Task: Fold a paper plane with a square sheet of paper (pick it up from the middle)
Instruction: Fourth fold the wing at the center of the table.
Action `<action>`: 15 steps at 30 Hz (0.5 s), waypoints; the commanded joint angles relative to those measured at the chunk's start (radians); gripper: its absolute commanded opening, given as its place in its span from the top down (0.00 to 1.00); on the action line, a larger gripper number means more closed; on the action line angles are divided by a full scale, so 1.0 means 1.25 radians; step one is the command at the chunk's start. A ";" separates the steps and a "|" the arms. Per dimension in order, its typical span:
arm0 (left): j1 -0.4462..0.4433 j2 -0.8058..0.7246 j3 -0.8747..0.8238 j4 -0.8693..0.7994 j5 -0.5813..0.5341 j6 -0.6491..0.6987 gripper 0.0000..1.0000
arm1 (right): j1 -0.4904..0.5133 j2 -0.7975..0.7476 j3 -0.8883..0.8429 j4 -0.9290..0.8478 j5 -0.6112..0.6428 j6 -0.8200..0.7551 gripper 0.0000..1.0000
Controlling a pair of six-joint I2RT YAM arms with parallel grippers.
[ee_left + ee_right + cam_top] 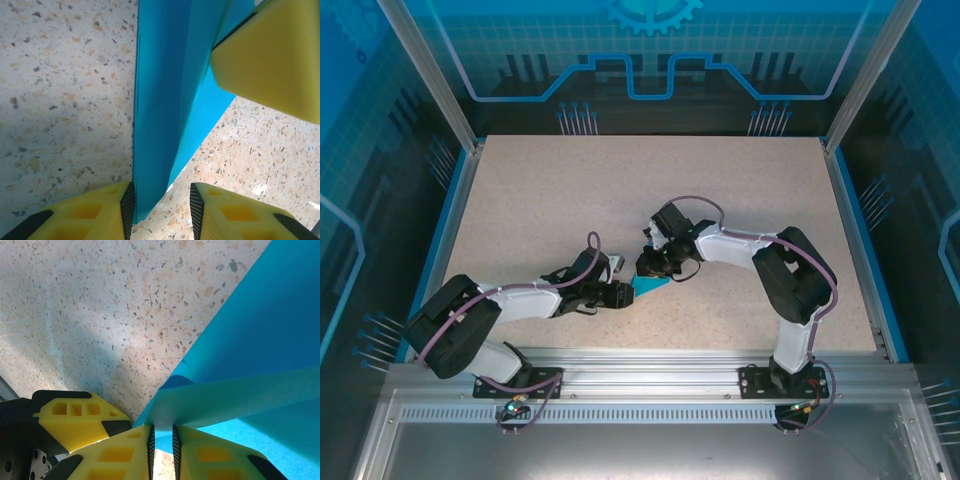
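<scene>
Right gripper [162, 434] is at paper plane [260, 340], jaws slightly parted at the fold; left gripper [161, 206], at 8 o'clock, straddles its tip, jaws parted.

Far half of speckled beige tabletop [620, 180] is open, l. & r. edges too. Near-centre crowded: left gripper [626, 295], right gripper [655, 268] & thin folded teal-blue paper [650, 287] sit tight together, w/ hardly a gap. Sides hemmed by grey metal corner posts [428, 75].
</scene>
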 commanded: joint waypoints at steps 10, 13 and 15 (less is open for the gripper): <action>0.004 0.019 0.063 -0.060 -0.017 0.073 0.66 | -0.001 0.009 0.023 -0.026 0.006 0.008 0.81; -0.004 0.028 0.071 -0.065 -0.020 0.082 0.66 | -0.002 0.011 0.025 -0.027 0.005 0.006 0.81; -0.012 0.037 0.078 -0.069 -0.024 0.089 0.66 | -0.001 0.010 0.026 -0.027 0.006 0.007 0.80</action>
